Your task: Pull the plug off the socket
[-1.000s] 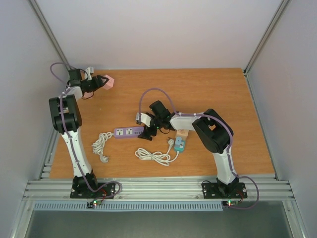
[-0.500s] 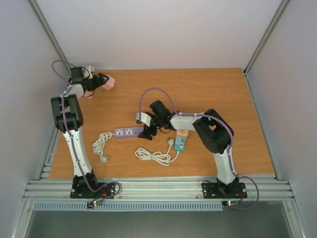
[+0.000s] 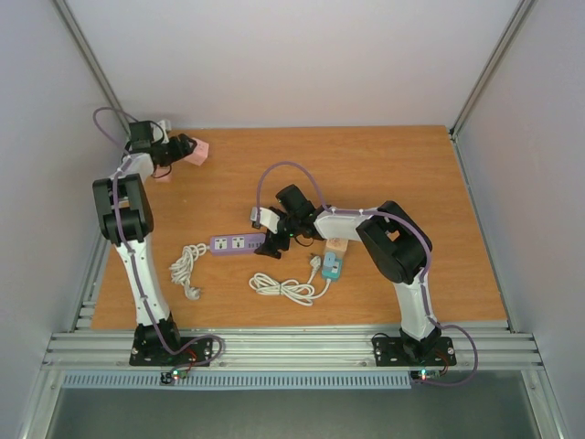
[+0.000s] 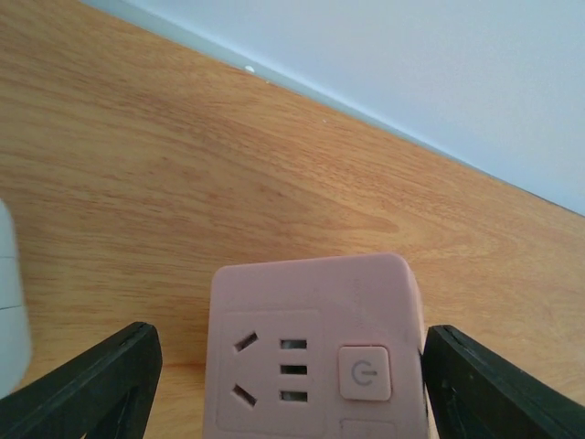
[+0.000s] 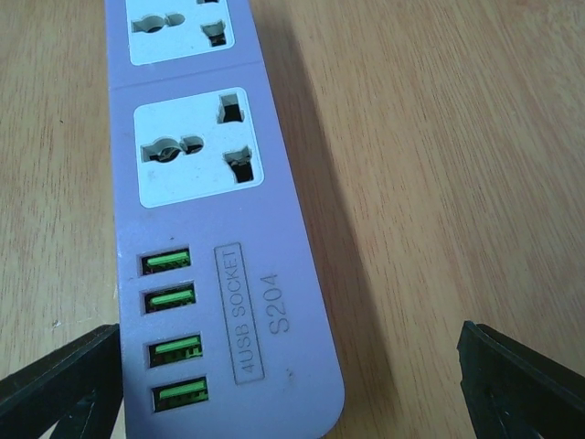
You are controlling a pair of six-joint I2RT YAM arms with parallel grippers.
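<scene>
"Two grippers, and neither was on a plug. Which step was it?"

"An approach, by my reading. The right gripper (image 5: 292, 380) hung wide open over the USB end of the purple power strip (image 5: 196, 183), one finger right against its edge, the other well clear. Both outlets in its wrist view were empty. The left gripper (image 4: 291, 337) stood open astride the pink socket cube (image 4: 315, 293) at the far left corner of the table (image 3: 393, 165). Bare wood showed between the cube and one finger, and the other finger sat just beside its edge (touching or not, I couldn't say)."

"So where was the plug?"

"I couldn't say for sure. The white plug (image 3: 315, 263) lay loose beside the teal socket block (image 3: 332, 268), close under the right arm, with its white cord (image 3: 283, 289) coiled nearer the bases. The next move, I'd judge, called for the right gripper to close on the purple strip."

"Anything you couldn't make out?"

"Whether any plug was truly seated. It was too small from above, and neither wrist camera caught it. The cube's other faces were hidden, and both wrist views cut the fingers off."
</scene>
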